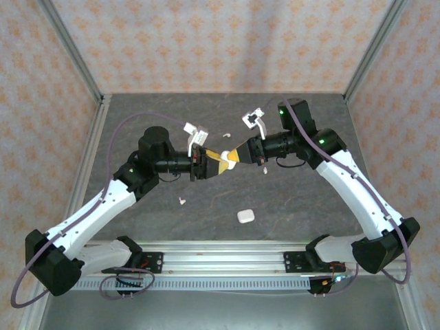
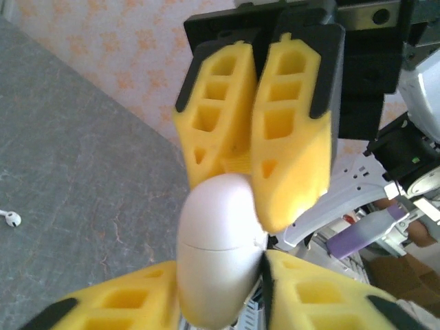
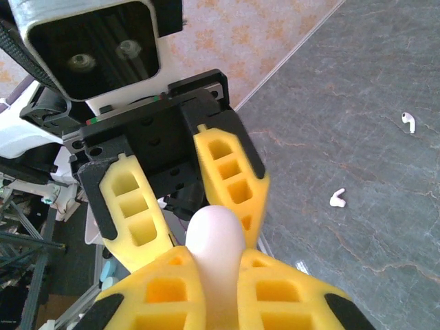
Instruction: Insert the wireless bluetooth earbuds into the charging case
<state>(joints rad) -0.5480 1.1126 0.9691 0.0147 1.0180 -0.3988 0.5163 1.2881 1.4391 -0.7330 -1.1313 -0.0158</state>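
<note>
The right end effector [image 3: 213, 269] is pinching the white case [image 2: 220, 234] mid-air; the left end effector [image 2: 220, 275] is flanking it, grip unclear.

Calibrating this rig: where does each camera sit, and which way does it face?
Top external: above, behind the arms, looking down on the table; both arms show, left gripper and right gripper meeting at a white case.
Left wrist: on the left arm, looking past its own fingers at the case and right gripper.
Right wrist: on the right arm, looking past its own fingers at the case and left gripper.
Shared: that case, seen from opposite sides.
</note>
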